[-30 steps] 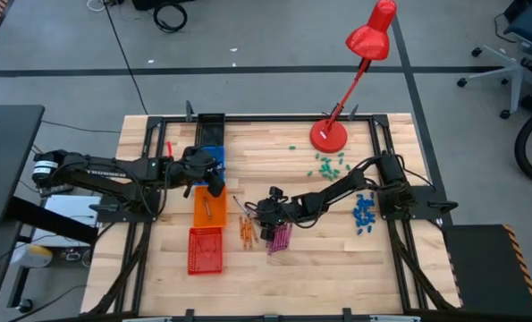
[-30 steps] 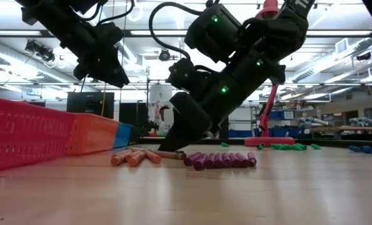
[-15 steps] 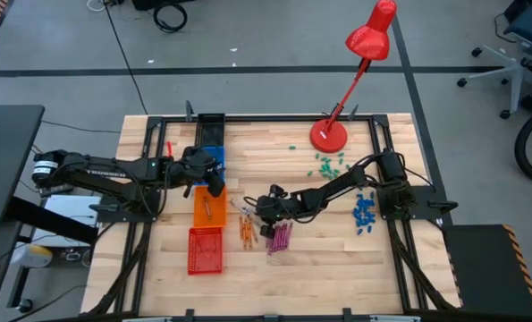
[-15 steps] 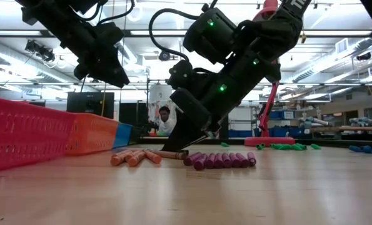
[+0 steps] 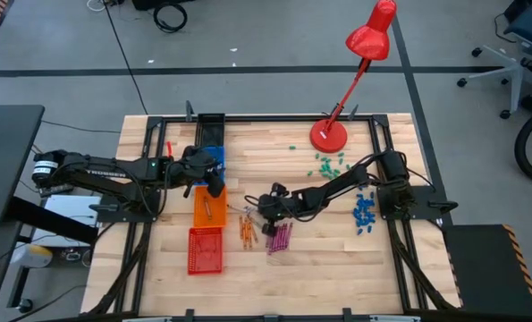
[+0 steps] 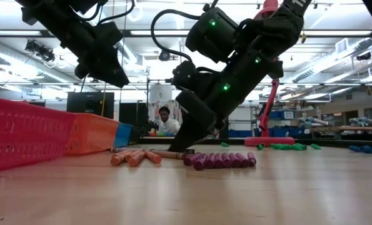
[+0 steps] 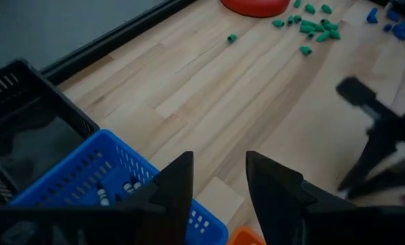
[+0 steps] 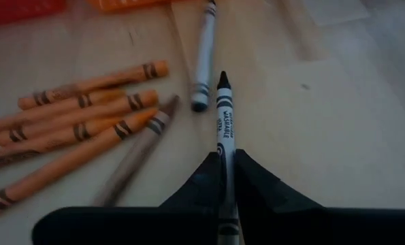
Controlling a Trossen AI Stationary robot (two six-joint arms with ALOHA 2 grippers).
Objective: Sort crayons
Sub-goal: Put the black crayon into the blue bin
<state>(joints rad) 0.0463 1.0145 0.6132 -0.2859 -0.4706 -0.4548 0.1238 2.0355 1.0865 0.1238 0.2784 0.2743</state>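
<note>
Dark fingers of your left gripper (image 5: pixel 214 188) hang spread and empty above the orange basket (image 5: pixel 207 208) near the desk's left edge. Mid-desk lie the orange crayons (image 5: pixel 246 231) and the magenta crayons (image 5: pixel 279 236). Your right gripper (image 8: pixel 225 178) pinches a grey crayon (image 8: pixel 224 122) lengthwise, probably for carrying to a basket.

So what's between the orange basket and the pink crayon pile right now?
In the high view, between the orange basket and the pink crayons lie the orange crayons, a few loose grey ones beside them, and the right gripper, shut on a grey crayon.
</note>
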